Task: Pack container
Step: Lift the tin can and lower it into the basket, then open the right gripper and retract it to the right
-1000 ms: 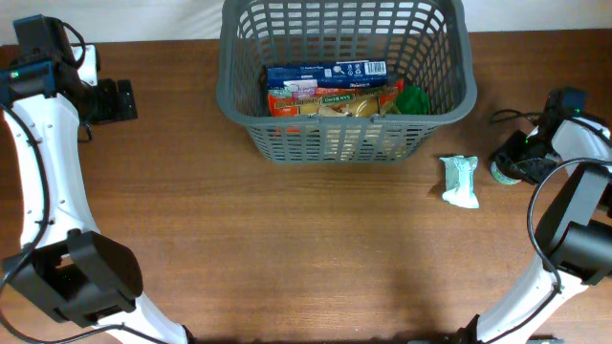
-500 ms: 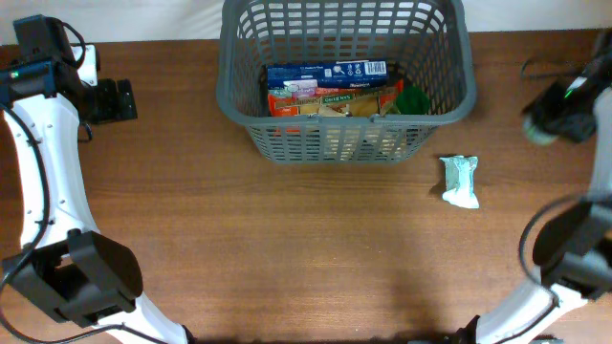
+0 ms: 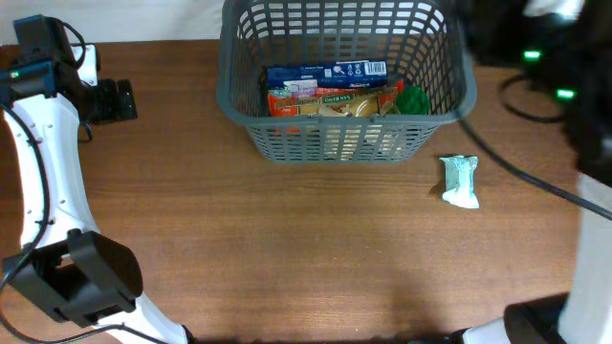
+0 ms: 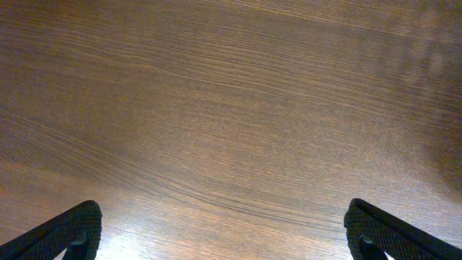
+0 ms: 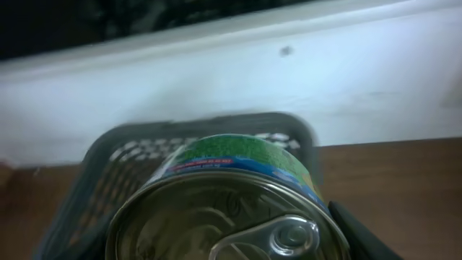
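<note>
The container (image 3: 449, 107), a dark grey lattice basket, stands at the back middle of the table and holds a blue packet (image 3: 325, 71), orange-red packets (image 3: 330, 99) and a green item (image 3: 413, 98). In the right wrist view, my right gripper (image 5: 224, 235) is shut on a tin can (image 5: 231, 195) with a green label and a pull-tab lid. It is held in the air with the container (image 5: 108, 155) behind it. In the overhead view the right arm (image 3: 559, 67) is a dark blur at the back right. My left gripper (image 3: 115, 98) rests open at the far left over bare wood.
A white and teal packet (image 3: 460, 180) lies on the table just right of the basket's front corner. A black cable (image 3: 535, 182) runs across the right side. The left arm's base (image 3: 76, 282) stands at the front left. A white wall (image 5: 289, 65) rises behind the table.
My right arm has lifted off the table's right edge with the can and swung up and back toward the basket's right side. The left arm has not moved.
</note>
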You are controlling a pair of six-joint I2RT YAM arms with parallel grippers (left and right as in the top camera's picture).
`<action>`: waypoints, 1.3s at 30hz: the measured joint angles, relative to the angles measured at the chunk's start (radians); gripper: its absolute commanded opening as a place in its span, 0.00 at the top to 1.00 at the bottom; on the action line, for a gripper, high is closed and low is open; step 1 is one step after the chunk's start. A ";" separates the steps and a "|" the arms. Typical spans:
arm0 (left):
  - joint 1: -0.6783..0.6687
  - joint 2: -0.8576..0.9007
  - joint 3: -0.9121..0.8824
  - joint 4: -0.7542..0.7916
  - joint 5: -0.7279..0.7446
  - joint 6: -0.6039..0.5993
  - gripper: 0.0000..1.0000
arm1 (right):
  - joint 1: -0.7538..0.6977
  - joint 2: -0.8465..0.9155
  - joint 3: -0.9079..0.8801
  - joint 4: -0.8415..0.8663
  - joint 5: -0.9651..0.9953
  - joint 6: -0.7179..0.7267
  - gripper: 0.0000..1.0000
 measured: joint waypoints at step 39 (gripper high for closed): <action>0.000 0.000 0.000 0.000 0.000 0.000 0.01 | 0.129 0.597 -0.061 -0.126 0.046 -0.054 0.01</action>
